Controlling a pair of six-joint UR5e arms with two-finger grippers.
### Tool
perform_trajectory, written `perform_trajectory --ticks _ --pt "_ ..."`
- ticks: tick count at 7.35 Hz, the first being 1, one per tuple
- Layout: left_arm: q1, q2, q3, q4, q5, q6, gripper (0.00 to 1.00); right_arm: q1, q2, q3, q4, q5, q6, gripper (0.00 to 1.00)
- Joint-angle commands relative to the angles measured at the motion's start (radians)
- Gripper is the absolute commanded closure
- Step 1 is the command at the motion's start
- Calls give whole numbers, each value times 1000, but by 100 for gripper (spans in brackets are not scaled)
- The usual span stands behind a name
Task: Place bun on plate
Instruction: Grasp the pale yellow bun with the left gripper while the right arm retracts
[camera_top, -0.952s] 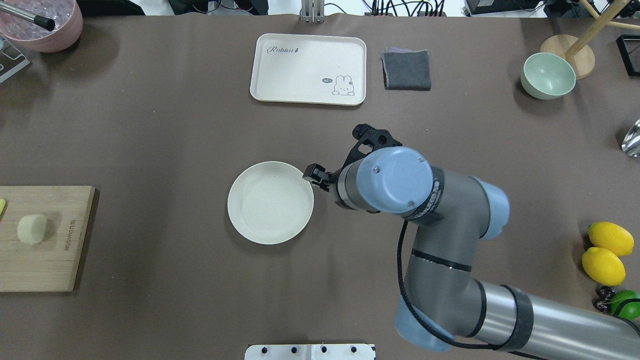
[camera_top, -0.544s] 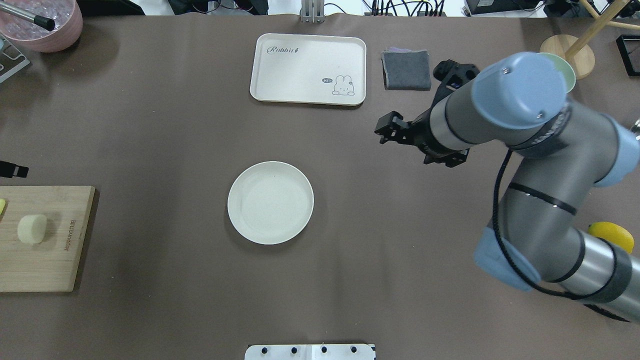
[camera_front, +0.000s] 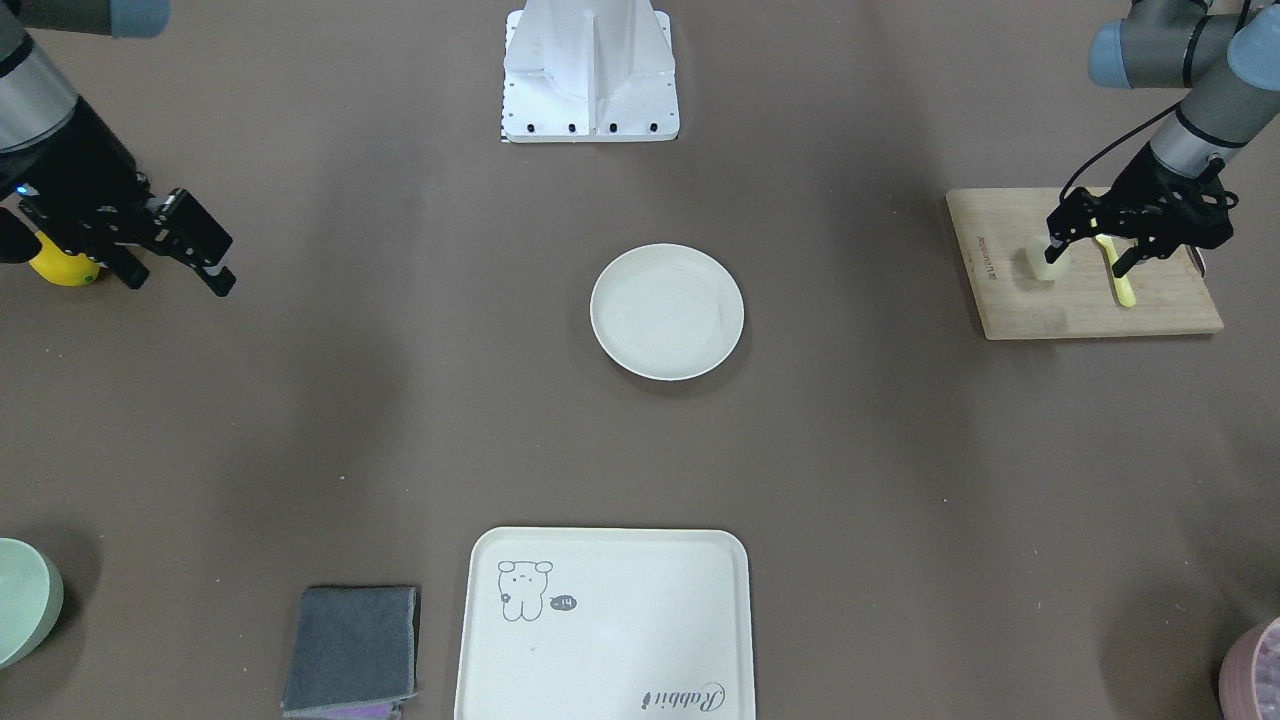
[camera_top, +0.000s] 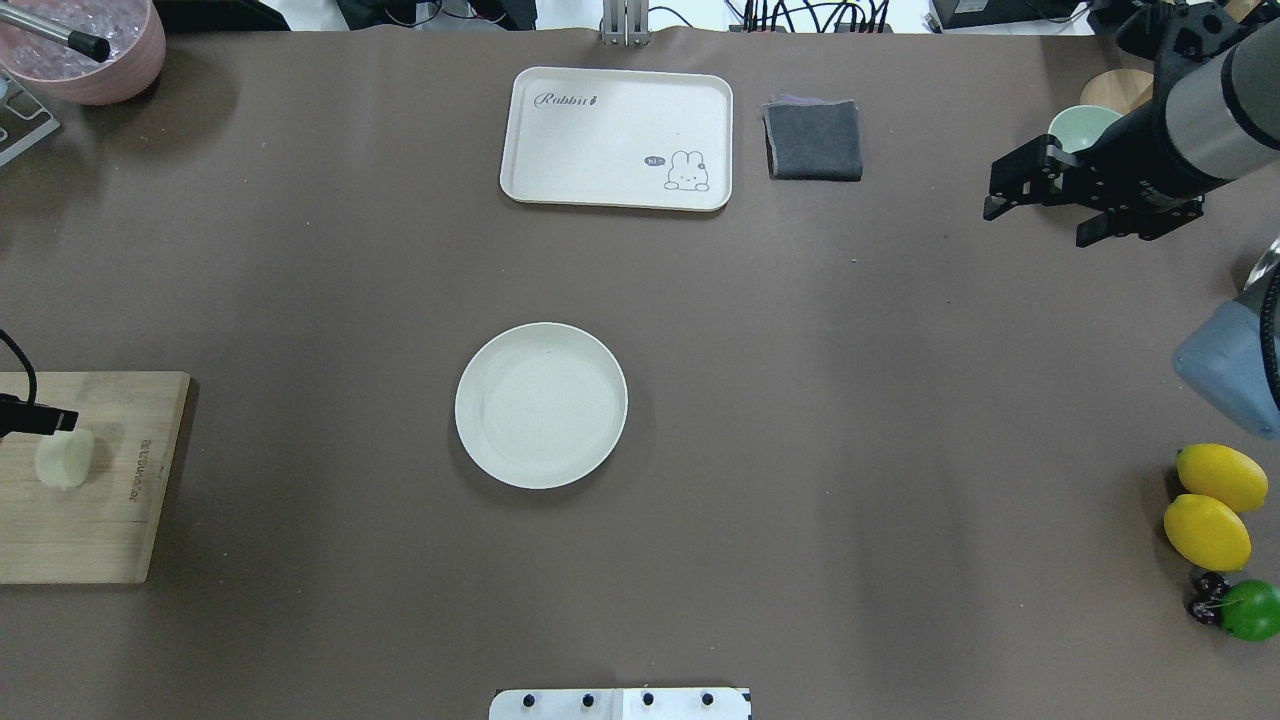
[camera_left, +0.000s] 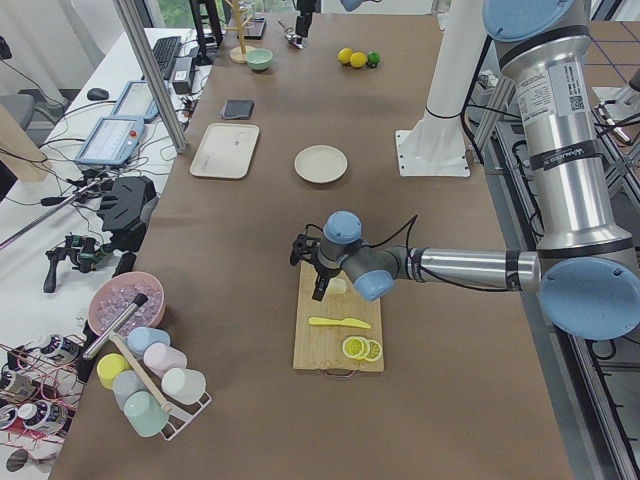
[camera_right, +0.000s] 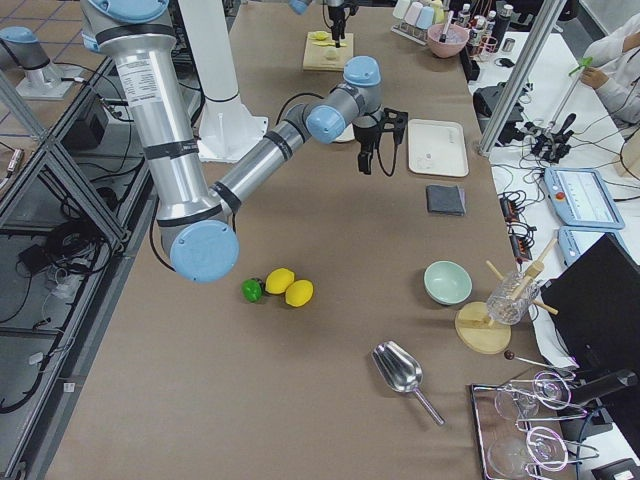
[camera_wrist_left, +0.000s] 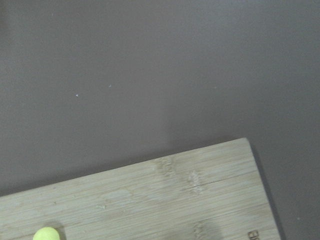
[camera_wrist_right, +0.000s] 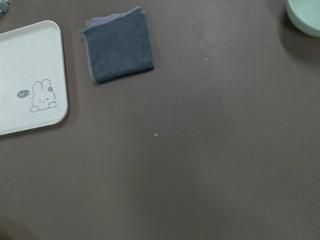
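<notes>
The bun (camera_top: 64, 458) is a pale rounded lump lying on the wooden cutting board (camera_top: 95, 520) at the table's left edge. It also shows in the front view as the bun (camera_front: 1038, 264). My left gripper (camera_front: 1088, 256) hangs open over the board, with one finger above the bun's edge and nothing held. The round cream plate (camera_top: 541, 405) sits bare at the table's middle, far from the bun. My right gripper (camera_top: 1040, 212) is open and holds nothing, raised over the back right of the table. The left wrist view shows the board's corner and the yellow knife's end, not the bun.
A yellow knife (camera_front: 1118, 276) and lemon slices (camera_left: 360, 348) share the board. At the back stand a rabbit tray (camera_top: 617, 138), a grey cloth (camera_top: 813, 140) and a green bowl (camera_top: 1072, 127). Two lemons (camera_top: 1213, 505) and a lime (camera_top: 1252, 608) lie front right.
The right arm swung from the plate's rim away to the back right. The left gripper came in from the left edge and moved over the board to the bun.
</notes>
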Motion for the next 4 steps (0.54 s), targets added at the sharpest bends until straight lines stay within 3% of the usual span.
perform_trajectory --ticks 1,4 --pt "52 3 58 -109 8 -89 10 50 -69 -1 6 15 -149 0" --pt "83 2 60 -164 30 -162 11 69 -71 -1 6 38 -161 0"
